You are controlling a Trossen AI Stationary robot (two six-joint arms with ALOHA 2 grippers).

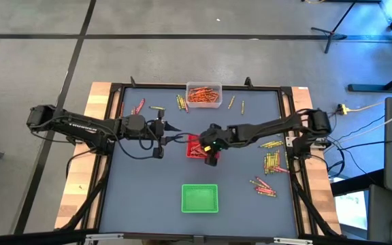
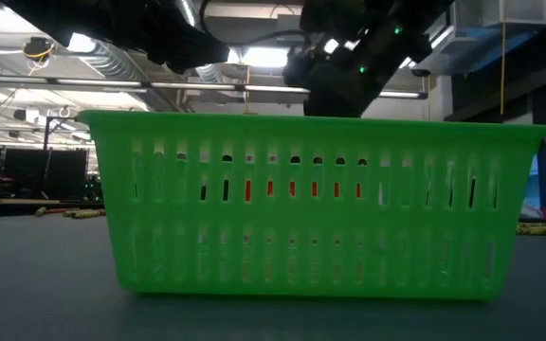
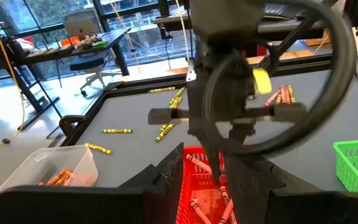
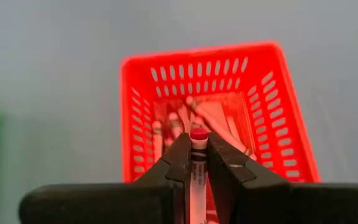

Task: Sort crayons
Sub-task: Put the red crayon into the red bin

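Pointing its tip up the frame in the right wrist view, a red crayon [image 4: 197, 163] stands lengthwise between the right gripper [image 4: 196, 163] fingers, pinched above the red tray [image 4: 278, 118] at the high view's centre. This view shows the grip best. Left gripper [image 3: 207, 180] fingers stand narrowly apart at that tray's left edge, holding nothing.

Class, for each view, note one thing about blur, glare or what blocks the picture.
Low view: green tray fills the frame, ceiling lights glare. Left wrist view: the near arm is blurred. Right wrist view: red crayon between the right gripper fingers sharp, red tray softer.
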